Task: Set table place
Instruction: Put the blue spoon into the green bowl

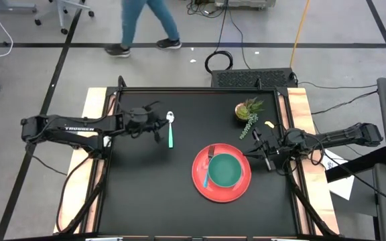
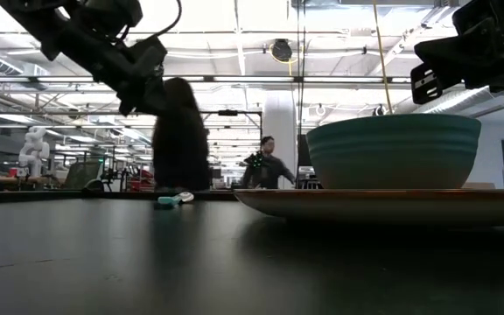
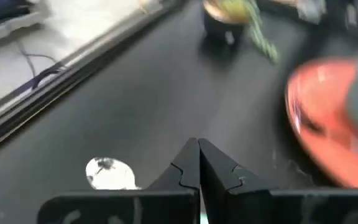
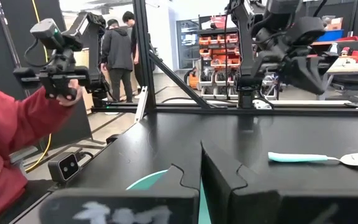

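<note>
My left gripper hangs clenched and empty just beside the spoon on the table; my right gripper waits clenched by the plate. The bowl and fork sit on the plate, so I judge the spoon comes next: open, then grasp its handle.

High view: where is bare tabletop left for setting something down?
The table is bare left of the red plate and below the spoon. Crowded: the far right corner, with the potted plant and right gripper.
</note>
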